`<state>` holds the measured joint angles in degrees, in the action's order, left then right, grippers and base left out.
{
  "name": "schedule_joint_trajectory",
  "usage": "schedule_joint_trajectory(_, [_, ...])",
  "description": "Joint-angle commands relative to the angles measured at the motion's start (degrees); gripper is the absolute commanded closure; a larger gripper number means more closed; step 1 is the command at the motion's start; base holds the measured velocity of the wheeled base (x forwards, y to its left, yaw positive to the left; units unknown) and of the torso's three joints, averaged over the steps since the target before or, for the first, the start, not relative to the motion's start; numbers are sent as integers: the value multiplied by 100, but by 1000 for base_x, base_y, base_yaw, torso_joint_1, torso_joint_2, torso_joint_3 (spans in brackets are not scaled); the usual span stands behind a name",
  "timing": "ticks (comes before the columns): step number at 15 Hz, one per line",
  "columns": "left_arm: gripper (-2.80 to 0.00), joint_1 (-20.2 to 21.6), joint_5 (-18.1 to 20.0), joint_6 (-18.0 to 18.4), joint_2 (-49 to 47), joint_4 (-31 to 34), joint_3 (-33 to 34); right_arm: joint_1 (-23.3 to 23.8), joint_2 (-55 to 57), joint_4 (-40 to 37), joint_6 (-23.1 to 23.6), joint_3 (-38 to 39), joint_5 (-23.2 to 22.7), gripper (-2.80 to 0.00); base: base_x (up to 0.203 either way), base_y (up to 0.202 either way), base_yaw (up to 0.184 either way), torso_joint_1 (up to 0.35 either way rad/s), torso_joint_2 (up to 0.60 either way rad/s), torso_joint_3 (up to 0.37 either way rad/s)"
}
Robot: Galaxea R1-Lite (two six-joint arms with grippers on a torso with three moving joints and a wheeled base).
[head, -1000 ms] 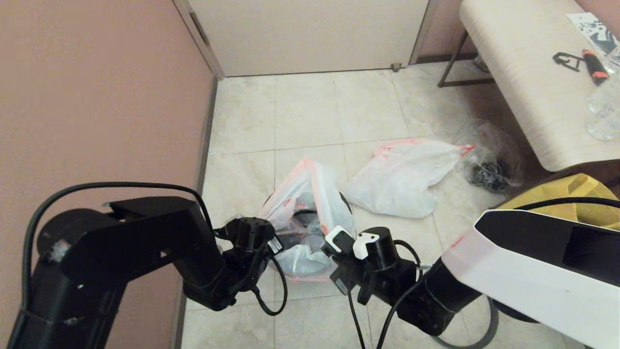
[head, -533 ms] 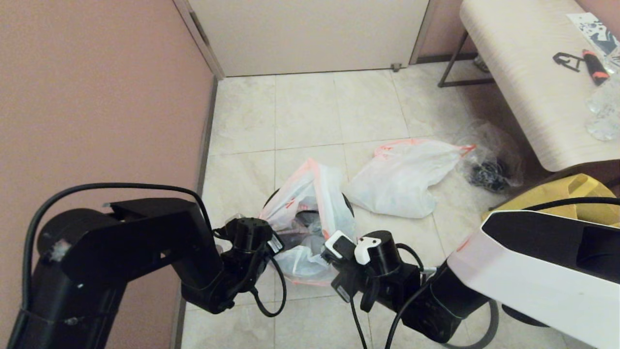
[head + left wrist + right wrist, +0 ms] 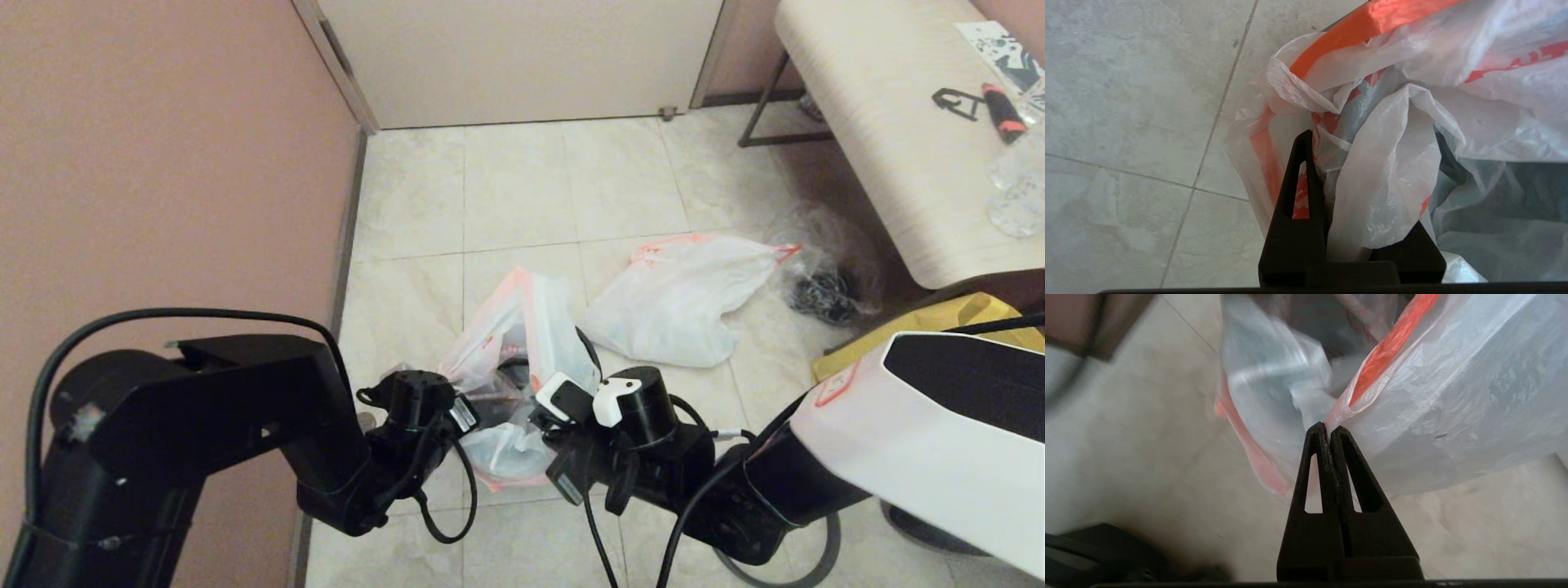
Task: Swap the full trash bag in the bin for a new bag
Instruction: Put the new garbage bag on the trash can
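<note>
**Both grippers pinching the new bag over the bin**

We have the new bag (image 3: 522, 327) draped over the bin (image 3: 583, 341), which stands on the tiled floor (image 3: 514, 188) near the pink wall (image 3: 163, 155). Only a dark arc of the bin shows past the plastic in the head view; the rest is hidden under the bag. The bag's orange-red rim rises to a peak on the far side and its red print shows on the side toward our left arm.

Our left gripper (image 3: 1331, 163) sits at the bag's left edge, and in the left wrist view its fingers (image 3: 1300, 192) are clamped on a bunched fold of the new bag (image 3: 1384, 179), with plastic spilling out between them. Our right gripper (image 3: 1327, 430) is at the bag's right edge; its two fingers (image 3: 1312, 473) are pressed together on the thin rim of the new bag (image 3: 1453, 396), right where the orange band meets the white film. The two grippers are near each other, with the bag's mouth between them.

The full trash bag (image 3: 678, 302) lies on the floor just beyond the bin to the right, apart from both grippers. Farther right a clear bag (image 3: 824, 269) with black cords sits beside the bench (image 3: 890, 139), and a yellow tote (image 3: 947, 322) shows behind our right arm.
</note>
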<state>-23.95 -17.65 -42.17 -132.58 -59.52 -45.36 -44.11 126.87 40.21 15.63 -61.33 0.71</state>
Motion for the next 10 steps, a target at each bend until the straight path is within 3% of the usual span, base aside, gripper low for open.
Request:
schedule_joint_trajectory(1, [0,13,-10,-26,5,-27,-8,-151,-203,-27,-54,-45,-38,0,0,0,0,0,0,0])
schedule_joint_trajectory(5, [0,4,-133,-11,-65,-16,-78,380,-75,-137,-85,227,57,0,0,0,0,0,0,0])
schedule_joint_trajectory(9, [0,-4,-142,-2,-75,-16,-78,208,-71,-20,-113,362,1164,0,0,0,0,0,0,0])
schedule_joint_trajectory(10, [0,3,-142,-2,-75,-16,-78,202,-65,177,-90,438,1191,-280,0,0,0,0,0,0])
